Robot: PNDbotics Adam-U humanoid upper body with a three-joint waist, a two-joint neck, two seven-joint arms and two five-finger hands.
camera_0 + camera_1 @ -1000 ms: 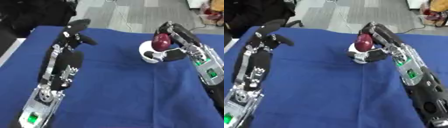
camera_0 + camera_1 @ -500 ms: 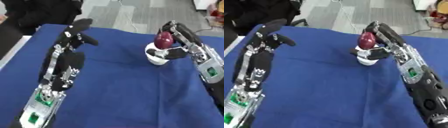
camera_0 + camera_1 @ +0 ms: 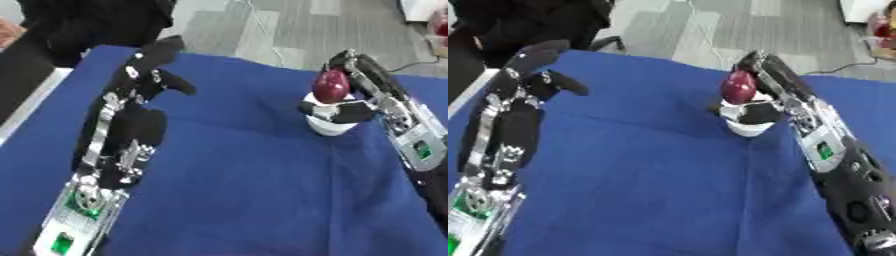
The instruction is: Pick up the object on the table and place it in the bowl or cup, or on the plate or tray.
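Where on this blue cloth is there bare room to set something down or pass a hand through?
The widest bare patch is the blue cloth between the left arm and the right arm, running toward the near edge. Another lies between the left hand and the white cup. It is crowded at the cup, where the right hand holds the dark red object.

Matt blue cloth (image 3: 236,190) on table; glossy dark-red object (image 3: 332,86); smooth white cup (image 3: 331,126).
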